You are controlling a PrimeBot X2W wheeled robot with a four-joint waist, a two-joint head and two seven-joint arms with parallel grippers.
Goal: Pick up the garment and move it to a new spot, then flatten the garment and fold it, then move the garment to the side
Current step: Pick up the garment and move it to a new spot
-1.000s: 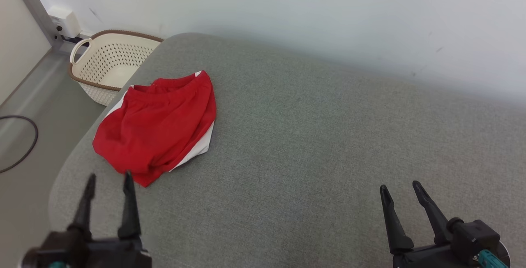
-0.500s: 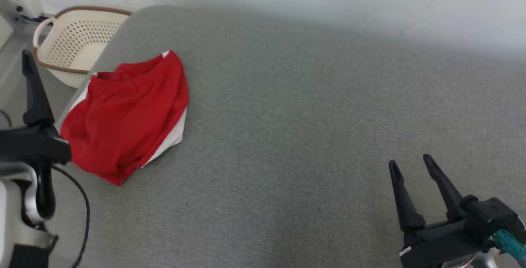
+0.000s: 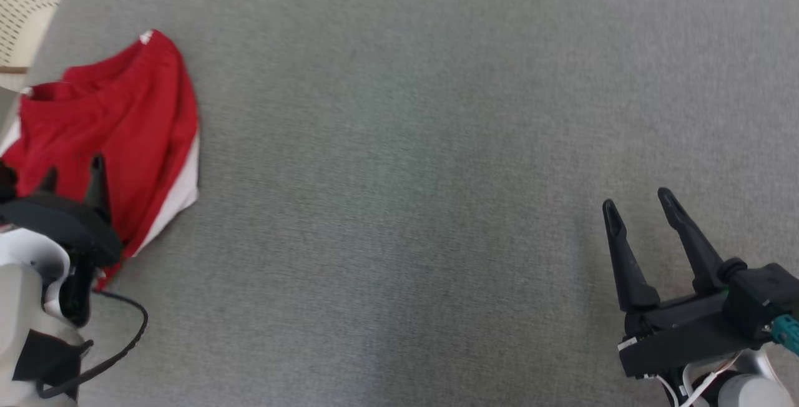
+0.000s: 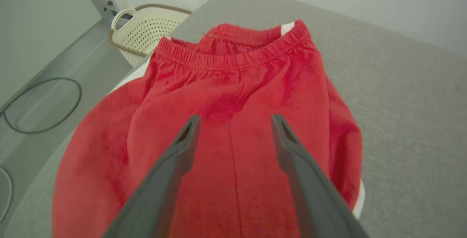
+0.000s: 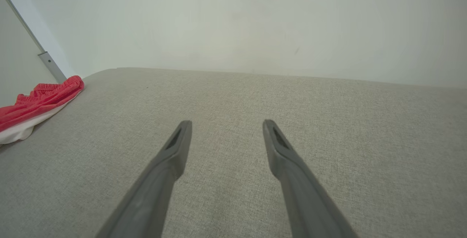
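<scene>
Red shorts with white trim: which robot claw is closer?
Left. The left gripper hovers open over the red shorts; the right gripper sits far across the grey cushion.

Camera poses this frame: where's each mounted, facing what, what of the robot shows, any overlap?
Head view: on the head, facing forward and down at the grey cushion; left hand lower left over the red shorts, right hand lower right, both open.
Left wrist view: left wrist, facing along its fingers onto the red shorts, basket beyond.
Right wrist view: right wrist, facing along its fingers across the grey cushion to the wall.
Shared: all three show the red shorts and grey cushion.
</scene>
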